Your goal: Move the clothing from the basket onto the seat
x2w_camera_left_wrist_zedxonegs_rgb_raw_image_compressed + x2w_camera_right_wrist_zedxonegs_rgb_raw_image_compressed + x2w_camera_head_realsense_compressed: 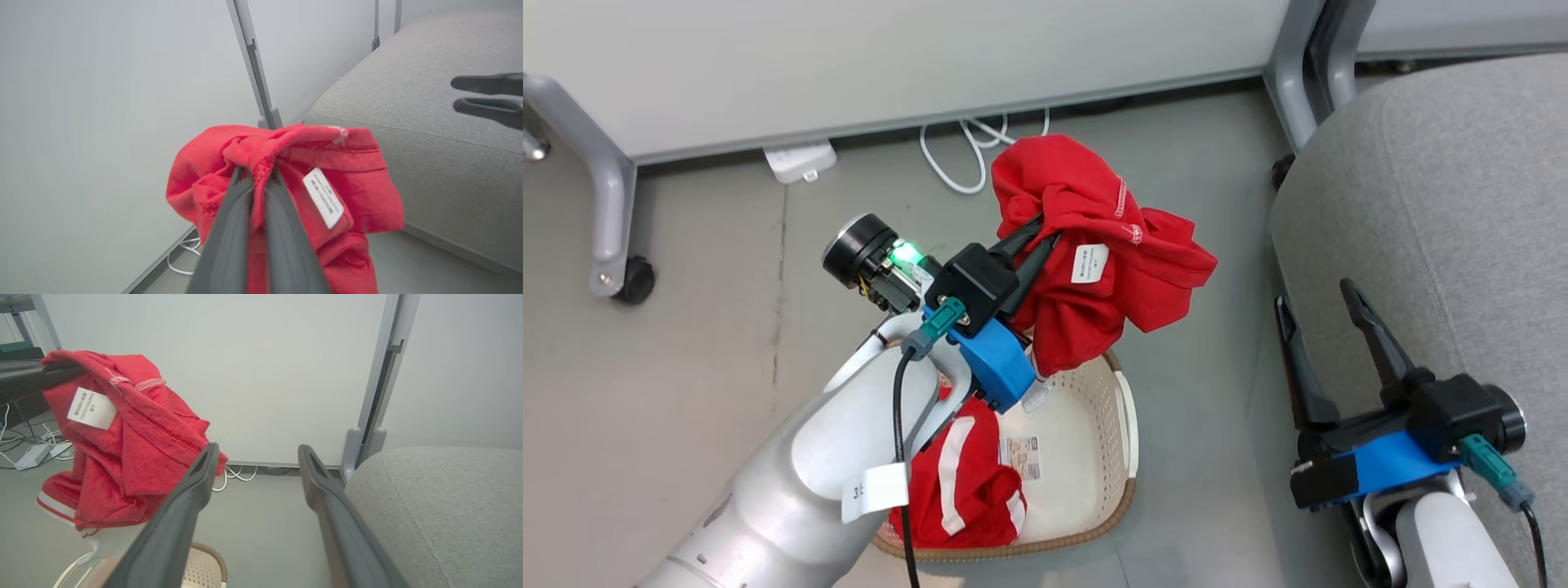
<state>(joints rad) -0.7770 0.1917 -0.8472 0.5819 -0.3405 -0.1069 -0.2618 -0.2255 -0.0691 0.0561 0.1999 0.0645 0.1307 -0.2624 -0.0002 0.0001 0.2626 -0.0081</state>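
Head view: white cable [966,191] and power strip [800,161] lie beyond held clothing [1066,175].

The left arm [792,482] reaches up and forward, and the left pincer [1037,238] at its end is raised, both fingers pressed together on a bunched red garment [1078,196]. The right pincer [1315,298] sits low at the right, its fingers spread wide apart and pointing forward.

Panel: pale grey flat partition board [890,57], far side.
Leg: grey metal frame leg [609,204] on a black caster wheel [635,280], far left.
Cord: white looped cable [960,159] under the panel.
Block: white plastic power block [800,160], left of the cord.
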